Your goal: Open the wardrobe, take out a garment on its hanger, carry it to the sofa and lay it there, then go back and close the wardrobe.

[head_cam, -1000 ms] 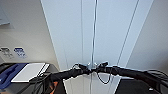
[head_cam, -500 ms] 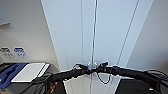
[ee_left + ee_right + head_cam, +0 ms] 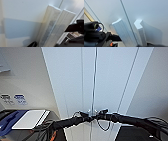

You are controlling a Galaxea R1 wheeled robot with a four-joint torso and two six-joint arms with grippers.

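The white wardrobe [image 3: 112,84] stands right in front of me with both panelled doors shut; the seam runs down the middle. Its pair of small white handles [image 3: 91,112] sits at mid-height. My left gripper [image 3: 86,118] reaches the handles from the left and my right gripper [image 3: 101,114] from the right, both close against the doors. The left wrist view shows the two handles [image 3: 50,27] large and side by side. In the right wrist view each handle [image 3: 122,32] stands on its own side of the seam. Garment and hanger are hidden behind the doors.
Pale wall flanks the wardrobe on both sides. To the left a dark surface carries a flat white board [image 3: 28,119] and something blue [image 3: 8,120]. Small wall plates [image 3: 15,98] sit above it.
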